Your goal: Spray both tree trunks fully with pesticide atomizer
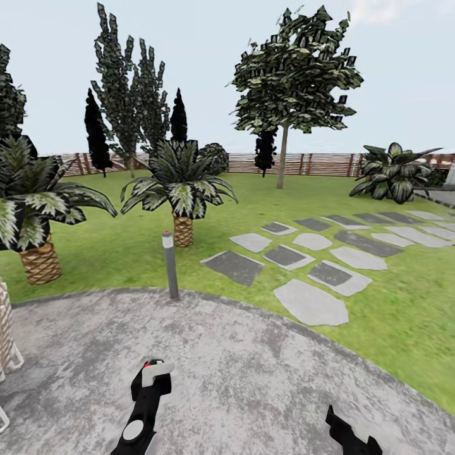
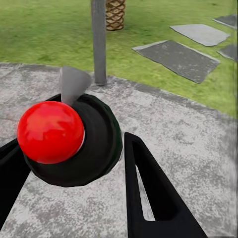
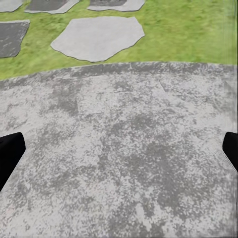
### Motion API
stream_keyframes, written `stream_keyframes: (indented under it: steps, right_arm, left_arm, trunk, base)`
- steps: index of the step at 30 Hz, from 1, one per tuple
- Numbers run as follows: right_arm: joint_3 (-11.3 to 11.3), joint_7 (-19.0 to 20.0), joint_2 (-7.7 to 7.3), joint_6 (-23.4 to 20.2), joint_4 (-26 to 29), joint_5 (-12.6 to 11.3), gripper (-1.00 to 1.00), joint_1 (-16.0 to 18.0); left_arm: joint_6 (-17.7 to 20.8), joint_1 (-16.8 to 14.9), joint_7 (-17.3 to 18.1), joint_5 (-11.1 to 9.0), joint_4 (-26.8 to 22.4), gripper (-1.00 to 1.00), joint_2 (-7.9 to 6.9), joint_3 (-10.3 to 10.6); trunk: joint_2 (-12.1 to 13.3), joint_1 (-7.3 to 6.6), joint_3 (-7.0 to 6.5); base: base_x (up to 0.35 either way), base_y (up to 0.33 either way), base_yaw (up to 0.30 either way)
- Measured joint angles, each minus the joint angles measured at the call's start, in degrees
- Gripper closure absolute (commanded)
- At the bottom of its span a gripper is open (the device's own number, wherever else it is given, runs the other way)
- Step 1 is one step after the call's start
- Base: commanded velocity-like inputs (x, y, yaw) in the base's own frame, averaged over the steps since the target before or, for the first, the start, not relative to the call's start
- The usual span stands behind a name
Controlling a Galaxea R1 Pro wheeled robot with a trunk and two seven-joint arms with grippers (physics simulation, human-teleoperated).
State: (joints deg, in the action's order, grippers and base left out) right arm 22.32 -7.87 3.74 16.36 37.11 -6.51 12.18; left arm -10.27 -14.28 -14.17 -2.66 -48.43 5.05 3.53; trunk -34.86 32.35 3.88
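Left fingers (image 2: 74, 163) clamped round glossy red-capped black atomizer (image 2: 69, 136), right fingers (image 3: 119, 151) spread wide above mottled grey paving (image 3: 124, 148)

atomizer (image 2: 64, 136): black, red cap | in left pincer (image 2: 74, 163) | tree (image 1: 282, 120): upright, far lawn

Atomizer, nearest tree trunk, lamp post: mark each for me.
atomizer (image 2: 49, 133), left wrist view, on its red cap, between the left gripper's fingers.
tree trunk (image 1: 281, 161), head view, mid-height of the bare stem.
lamp post (image 1: 170, 268), head view, middle of the grey pole.
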Motion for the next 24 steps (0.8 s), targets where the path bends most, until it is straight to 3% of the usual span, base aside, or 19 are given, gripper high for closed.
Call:
stream_keyframes:
  steps: [9, 12, 19, 24]
  right_arm:
    - [0.0, 0.0, 0.0, 0.0, 0.0, 0.0, -1.0, 0.0]
    - [0.0, 0.0, 0.0, 0.0, 0.0, 0.0, -1.0, 0.0]
    - [0.0, 0.0, 0.0, 0.0, 0.0, 0.0, -1.0, 0.0]
    - [0.0, 0.0, 0.0, 0.0, 0.0, 0.0, -1.0, 0.0]
  left_arm:
    - [0.0, 0.0, 0.0, 0.0, 0.0, 1.0, 0.0, 0.0]
    - [0.1, 0.0, 0.0, 0.0, 0.0, 1.0, 0.0, 0.0]
    - [0.1, 0.0, 0.0, 0.1, 0.0, 1.0, 0.0, 0.0]
    - [0.1, 0.0, 0.0, 0.1, 0.0, 1.0, 0.0, 0.0]
  trunk:
    - [0.0, 0.0, 0.0]
    - [1.2, -0.66, -0.54]
    - [4.0, -2.2, -1.8]
    - [4.0, -2.2, -1.8]
  base:
    - [0.0, 0.0, -0.267]
    - [0.0, 0.0, -0.213]
    - [0.0, 0.0, -0.071]
    - [0.0, 0.0, -0.012]
